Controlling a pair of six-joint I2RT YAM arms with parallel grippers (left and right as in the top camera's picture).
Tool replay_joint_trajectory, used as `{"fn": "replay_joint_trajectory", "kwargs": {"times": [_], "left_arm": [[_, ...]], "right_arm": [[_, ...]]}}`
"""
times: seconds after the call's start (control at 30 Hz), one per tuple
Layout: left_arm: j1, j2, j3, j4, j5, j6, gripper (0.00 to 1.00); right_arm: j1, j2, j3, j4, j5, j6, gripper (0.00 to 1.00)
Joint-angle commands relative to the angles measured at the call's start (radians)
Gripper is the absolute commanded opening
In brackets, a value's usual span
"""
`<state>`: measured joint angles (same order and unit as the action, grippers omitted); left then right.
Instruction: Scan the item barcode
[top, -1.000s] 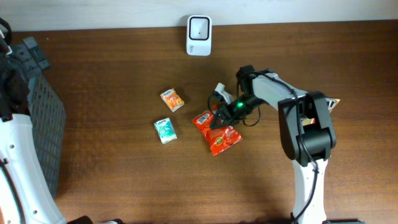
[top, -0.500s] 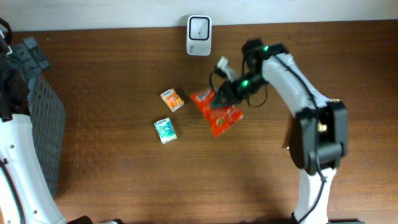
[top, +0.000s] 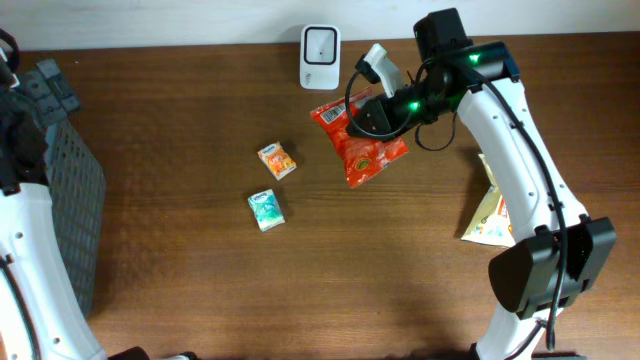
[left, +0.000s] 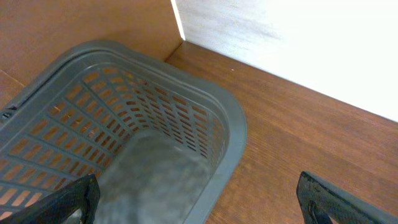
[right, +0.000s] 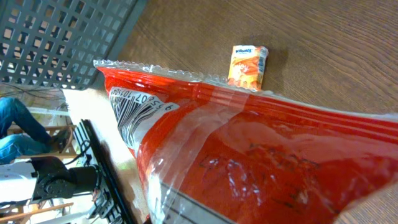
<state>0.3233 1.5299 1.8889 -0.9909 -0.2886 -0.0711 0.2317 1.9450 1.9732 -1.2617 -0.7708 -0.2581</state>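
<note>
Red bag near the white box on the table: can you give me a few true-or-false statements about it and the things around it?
1. The right gripper is shut on the red bag. True.
2. The red bag lies inside the grey basket. False: the gripper holds it close to the white scanner; the basket stands at the far left.
3. A barcode shows on the bag in the right wrist view. True.
4. The left gripper is shut on something. False: it is open, above the basket.
5. The orange packet and the teal packet lie apart on the table. True.
</note>
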Motion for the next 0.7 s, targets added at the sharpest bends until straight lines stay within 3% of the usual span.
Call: {"fn": "replay_joint_trajectory", "kwargs": {"times": [0.0,0.2,0.3,0.43,0.57,0.67], "left_arm": [[0.002,0.000,0.000,0.001,-0.004,0.009,0.99],[0.002,0.000,0.000,0.001,-0.004,0.009,0.99],[0.002,0.000,0.000,0.001,-0.004,0.009,0.99],[0.002,0.000,0.000,0.001,-0.004,0.009,0.99],[0.002,0.000,0.000,0.001,-0.004,0.009,0.99],[0.002,0.000,0.000,0.001,-0.004,0.009,0.99]], "right_arm": [[0.025,-0.013,0.010,0.013,0.018,0.009,0.09],[0.044,-0.014,0.020,0.020,0.042,0.020,0.09],[0.053,-0.014,0.087,0.034,0.178,0.097,0.06],[0.112,0.000,0.282,0.075,0.549,0.190,0.07],[0.196,0.023,0.303,0.252,1.022,0.172,0.09],[0.233,0.088,0.303,0.383,1.244,0.106,0.06]]}}
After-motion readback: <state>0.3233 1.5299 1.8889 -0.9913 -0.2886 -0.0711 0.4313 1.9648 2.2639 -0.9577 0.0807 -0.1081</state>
